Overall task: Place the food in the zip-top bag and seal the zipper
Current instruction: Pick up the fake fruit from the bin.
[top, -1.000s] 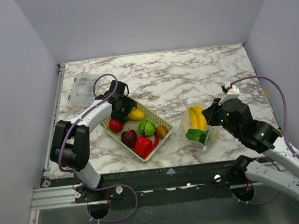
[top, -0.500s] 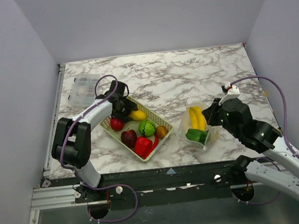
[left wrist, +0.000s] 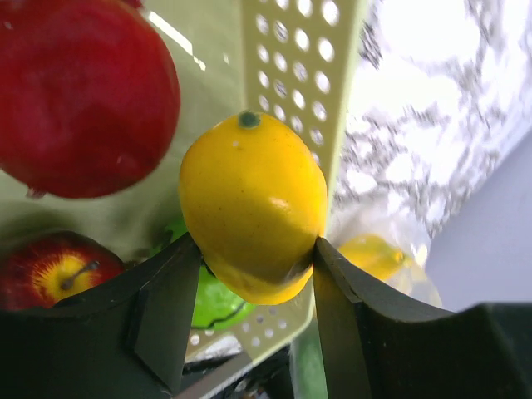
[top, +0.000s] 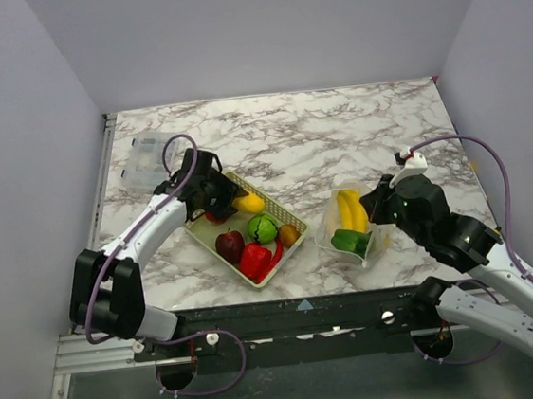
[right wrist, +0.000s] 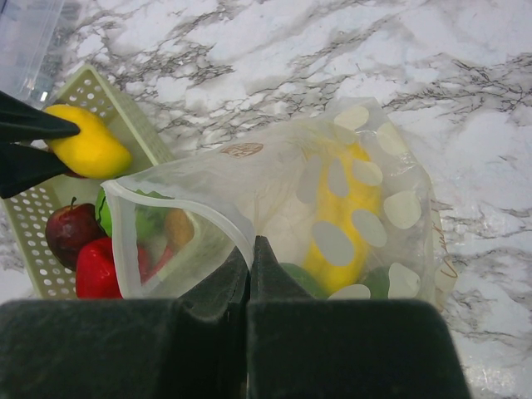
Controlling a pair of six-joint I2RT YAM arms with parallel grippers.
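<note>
Red fruit [left wrist: 83, 91] cut off at top edge; green fruit [left wrist: 216, 303] mostly hidden behind lemon [left wrist: 253, 204].

**Lemon held, bag open**

Yellow lemon [left wrist: 249, 199] is pinched in the left gripper [left wrist: 256, 249] over the basket's [top: 276, 203] far rim. Right of it the clear bag [right wrist: 274, 179] holds bananas [right wrist: 345, 216] and a green pepper [top: 350, 240], zipper [right wrist: 112, 233] unsealed, mouth facing left

Left fingers [top: 230, 199] at the lemon [top: 249, 202] over the basket [top: 278, 206], right fingers [top: 371, 214] on the zip-top bag [top: 332, 221]'s edge
</note>
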